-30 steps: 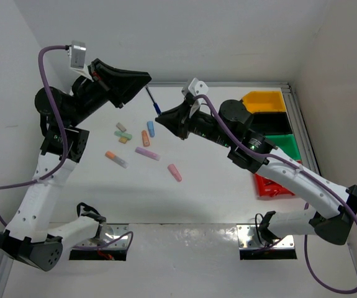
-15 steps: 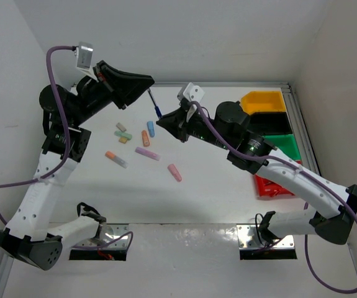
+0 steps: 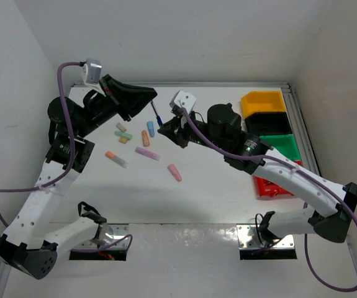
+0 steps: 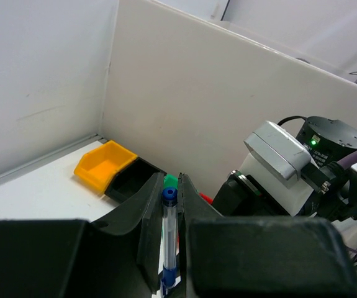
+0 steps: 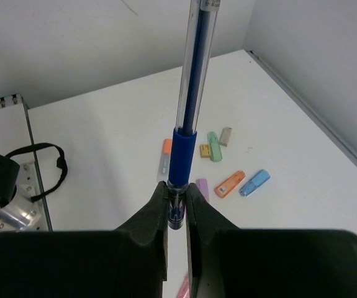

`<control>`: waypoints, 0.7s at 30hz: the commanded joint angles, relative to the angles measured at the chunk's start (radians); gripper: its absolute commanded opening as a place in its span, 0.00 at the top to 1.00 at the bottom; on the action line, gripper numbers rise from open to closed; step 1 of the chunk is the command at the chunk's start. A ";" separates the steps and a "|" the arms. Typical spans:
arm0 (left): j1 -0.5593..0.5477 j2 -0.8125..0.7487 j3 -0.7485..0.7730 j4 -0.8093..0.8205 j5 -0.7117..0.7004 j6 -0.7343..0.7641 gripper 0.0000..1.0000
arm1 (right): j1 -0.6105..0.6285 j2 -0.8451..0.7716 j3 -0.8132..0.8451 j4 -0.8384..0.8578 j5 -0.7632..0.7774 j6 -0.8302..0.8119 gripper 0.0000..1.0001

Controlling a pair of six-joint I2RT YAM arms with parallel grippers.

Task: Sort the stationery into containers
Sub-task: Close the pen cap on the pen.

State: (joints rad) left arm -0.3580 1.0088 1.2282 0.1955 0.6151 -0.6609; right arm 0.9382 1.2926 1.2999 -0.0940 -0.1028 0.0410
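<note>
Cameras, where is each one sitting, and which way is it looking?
Top external: above, behind the arms, looking down on the table; left arm and right arm show whole.
Left wrist: on the left arm, looking past its own fingers toward the yellow bin and the right arm.
Right wrist: on the right arm, looking down past its own fingers at the markers.
Shared: both wrist views show the same blue pen, held between their fingers.
</note>
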 commanded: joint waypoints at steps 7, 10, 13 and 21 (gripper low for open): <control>-0.053 -0.027 -0.099 -0.100 0.066 0.014 1.00 | 0.014 0.008 0.110 0.200 -0.008 -0.018 1.00; -0.053 -0.032 -0.114 -0.103 0.064 0.014 1.00 | 0.013 0.007 0.116 0.201 -0.008 -0.016 1.00; -0.053 -0.035 -0.136 -0.114 0.058 0.021 1.00 | 0.014 0.007 0.116 0.211 -0.008 -0.016 1.00; -0.055 -0.042 -0.176 -0.119 0.055 0.017 1.00 | 0.011 0.001 0.121 0.214 -0.012 -0.013 1.00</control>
State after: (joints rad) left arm -0.3725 0.9527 1.1019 0.2283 0.5640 -0.6231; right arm 0.9405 1.3235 1.3098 -0.1623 -0.1055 0.0410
